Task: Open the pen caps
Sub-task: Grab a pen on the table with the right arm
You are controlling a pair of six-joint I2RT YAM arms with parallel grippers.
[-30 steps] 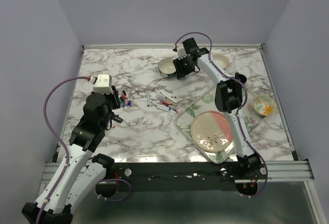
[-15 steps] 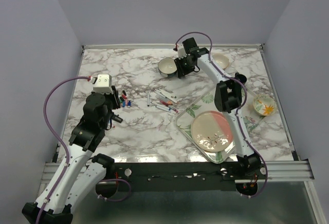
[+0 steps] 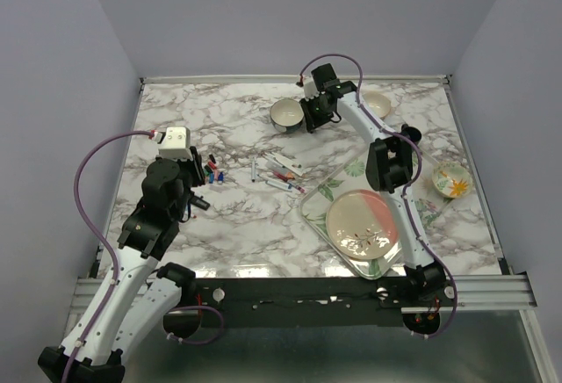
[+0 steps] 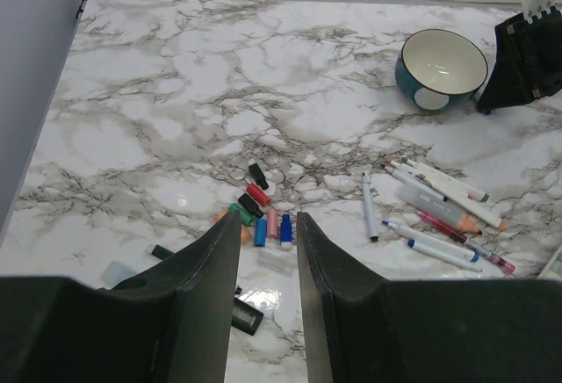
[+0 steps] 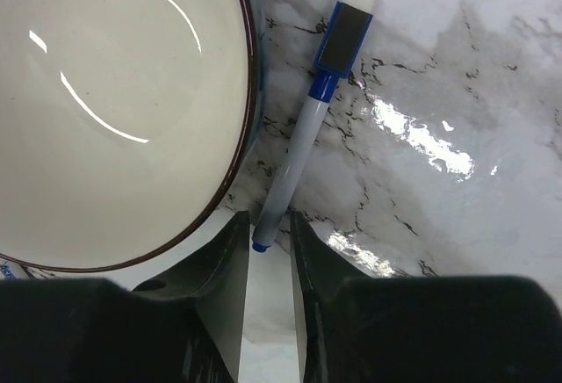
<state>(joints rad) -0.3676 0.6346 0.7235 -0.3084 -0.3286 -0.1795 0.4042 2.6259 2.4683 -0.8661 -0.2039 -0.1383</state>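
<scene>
While your left hand (image 4: 268,225) hangs narrow and empty above the loose caps (image 4: 255,193) at lower centre, your right hand (image 5: 270,220), narrowly parted, straddles the tail of the pen (image 5: 294,150) beside the bowl (image 5: 250,93), leaving its blue cap (image 5: 344,39), upper right, free.

no legible text, labels, numbers or signs anywhere in view.
</scene>
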